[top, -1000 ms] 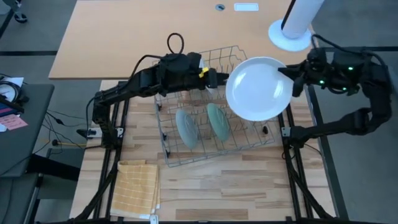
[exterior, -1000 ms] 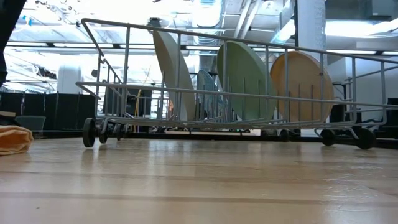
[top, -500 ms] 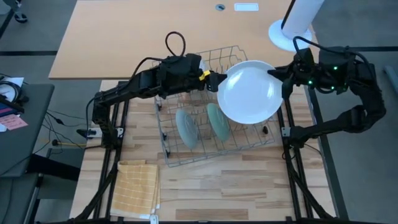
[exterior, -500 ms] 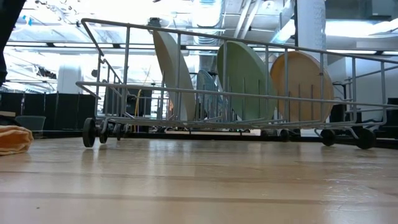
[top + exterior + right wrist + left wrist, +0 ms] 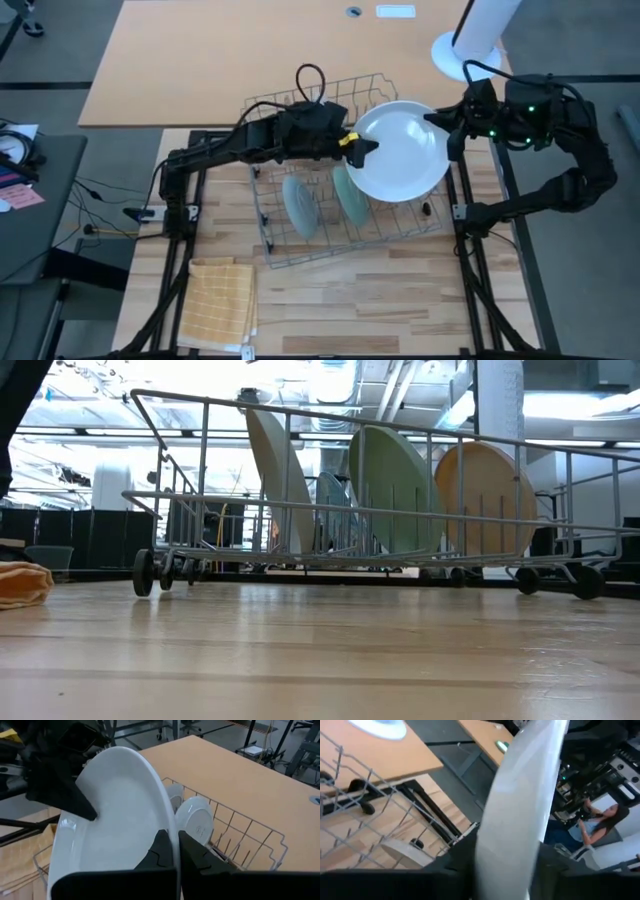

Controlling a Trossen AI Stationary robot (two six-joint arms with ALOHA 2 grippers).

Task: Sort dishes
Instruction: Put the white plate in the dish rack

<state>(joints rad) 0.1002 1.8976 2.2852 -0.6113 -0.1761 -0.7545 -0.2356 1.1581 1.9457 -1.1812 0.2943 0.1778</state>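
A white plate (image 5: pixel 402 152) hangs above the right part of the grey wire rack (image 5: pixel 300 240), its face toward the ceiling. My right gripper (image 5: pixel 447 128) is shut on its right rim. My left gripper (image 5: pixel 360 146) is open at the plate's left rim, one finger (image 5: pixel 84 806) over the face and the other hidden behind the plate. Two pale teal-green plates (image 5: pixel 300 205) (image 5: pixel 350 195) stand on edge between the rack's wires. The low view shows a beige-grey plate (image 5: pixel 272 480), a green one (image 5: pixel 392 480) and a tan one (image 5: pixel 487 490) upright in the rack. My left gripper has the plate's left rim (image 5: pixel 512 835) between its two fingers, coming level from the table's left; I cannot tell whether they touch it. My right gripper pinches the plate's right rim (image 5: pixel 171 837) between its two fingers, coming level from the table's right. The plate is lifted clear above the rack.
A folded yellow checked cloth (image 5: pixel 220 300) lies at the near left of the table. A white lamp base (image 5: pixel 465 52) stands at the far right. Two small white plates (image 5: pixel 196 822) stand in the rack's far part. A person sits beyond the table (image 5: pixel 600 822).
My right gripper has carried the white plate toward the table's left, over the rack. My left gripper has gone toward the table's right, and its fingers now stand around the plate's left rim.
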